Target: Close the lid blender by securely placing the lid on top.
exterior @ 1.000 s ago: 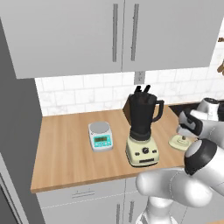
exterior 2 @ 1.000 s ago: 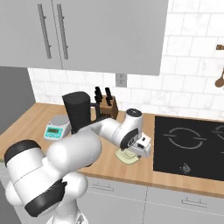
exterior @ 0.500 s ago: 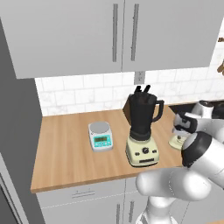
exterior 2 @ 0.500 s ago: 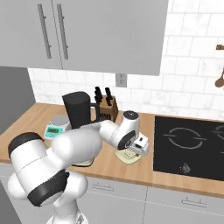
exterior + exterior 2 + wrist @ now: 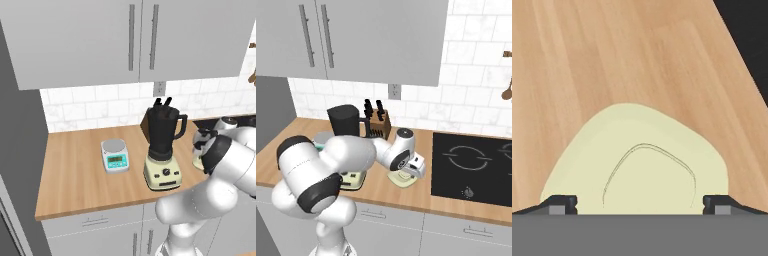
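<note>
On the counter [image 5: 406, 197] beside the stove, we find the lid [image 5: 637, 160] directly beneath our gripper [image 5: 639, 202], fingers apart, seemingly astride it, the blender [image 5: 162, 147] standing well to its left.

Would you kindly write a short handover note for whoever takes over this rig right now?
Gripper: open, low over the lid, one dark fingertip on either side of it; not closed on it.
Lid: lies flat on the wooden counter, between the blender and the black cooktop.
Blender: stands upright on the counter right of the white-and-teal scale, in front of the knife block; its jar mouth carries no lid.
Done: the hand has reached the lid.
Left: close on the lid, lift it, carry it over the jar and seat it firmly on top.
</note>
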{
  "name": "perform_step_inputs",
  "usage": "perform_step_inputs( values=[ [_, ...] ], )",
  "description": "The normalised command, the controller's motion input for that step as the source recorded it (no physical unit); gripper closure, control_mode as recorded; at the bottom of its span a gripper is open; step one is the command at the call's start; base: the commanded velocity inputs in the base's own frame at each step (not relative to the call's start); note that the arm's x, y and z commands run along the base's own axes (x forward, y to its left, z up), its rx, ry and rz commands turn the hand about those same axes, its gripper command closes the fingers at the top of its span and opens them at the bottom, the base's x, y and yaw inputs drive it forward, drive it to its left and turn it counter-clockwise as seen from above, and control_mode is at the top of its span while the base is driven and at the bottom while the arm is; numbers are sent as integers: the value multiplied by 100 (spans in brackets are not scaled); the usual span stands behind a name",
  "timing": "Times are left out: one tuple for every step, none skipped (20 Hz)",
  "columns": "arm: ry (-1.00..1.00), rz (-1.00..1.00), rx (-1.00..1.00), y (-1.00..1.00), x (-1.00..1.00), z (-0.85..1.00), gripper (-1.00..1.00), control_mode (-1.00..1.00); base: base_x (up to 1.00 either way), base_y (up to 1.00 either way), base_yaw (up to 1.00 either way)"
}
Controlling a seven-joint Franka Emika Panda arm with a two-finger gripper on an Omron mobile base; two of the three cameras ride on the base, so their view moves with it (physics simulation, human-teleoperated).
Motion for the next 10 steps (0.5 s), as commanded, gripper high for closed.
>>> perform_step_inputs(
  values=[
    [0,0,0,0,4,-19,-100,-100,0,0,0],
    [0,0,0,0,1,-19,-100,-100,0,0,0],
    [0,0,0,0,0,-19,-100,-100,0,0,0],
    [0,0,0,-1,0,-19,-100,-100,0,0,0],
    [-2,0,2,-17,0,-9,-100,-100,0,0,0],
    [-1,0,1,-14,0,-11,-100,-100,0,0,0],
    [-1,0,1,-17,0,-5,-100,-100,0,0,0],
    [-1,0,0,-9,0,-8,-100,-100,0,0,0],
    [0,0,0,-4,0,-11,-100,-100,0,0,0],
    [0,0,0,0,0,-8,-100,-100,0,0,0]
  ],
)
